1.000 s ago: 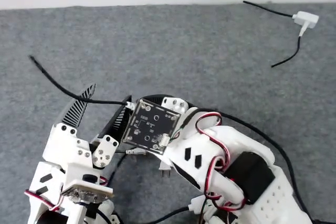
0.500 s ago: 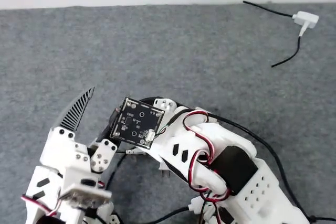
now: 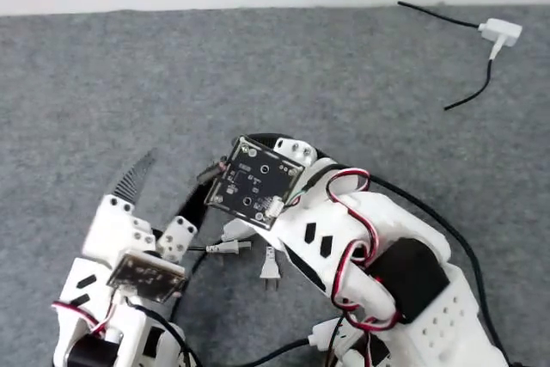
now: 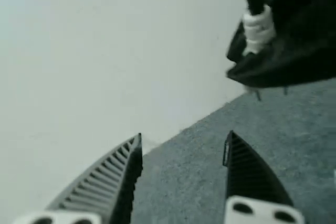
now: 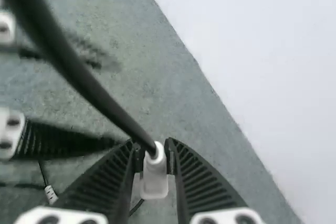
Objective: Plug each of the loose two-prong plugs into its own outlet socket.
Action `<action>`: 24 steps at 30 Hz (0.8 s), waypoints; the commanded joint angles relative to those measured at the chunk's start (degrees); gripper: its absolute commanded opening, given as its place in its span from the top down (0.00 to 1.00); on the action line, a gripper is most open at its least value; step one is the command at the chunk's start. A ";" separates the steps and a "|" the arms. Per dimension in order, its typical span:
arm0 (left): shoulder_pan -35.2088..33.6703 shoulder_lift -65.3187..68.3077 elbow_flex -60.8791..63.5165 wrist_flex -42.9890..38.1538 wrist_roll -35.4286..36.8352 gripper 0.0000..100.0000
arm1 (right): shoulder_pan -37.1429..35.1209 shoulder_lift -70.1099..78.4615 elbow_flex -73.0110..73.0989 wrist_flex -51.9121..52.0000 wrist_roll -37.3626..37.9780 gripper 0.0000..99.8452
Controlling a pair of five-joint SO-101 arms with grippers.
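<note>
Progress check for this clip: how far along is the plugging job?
Done: possibly the far white piece with two cords leaving it, too small to tell. In hand: the right gripper has jaws shut on a white connector on a black cord; the left gripper is open, empty. Left: a loose plug and a second plug lie unplugged on the mat.
</note>
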 commanded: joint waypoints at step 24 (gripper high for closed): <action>7.03 -0.09 1.19 -4.22 1.58 0.75 | -4.79 2.42 -2.81 -0.84 -0.62 0.99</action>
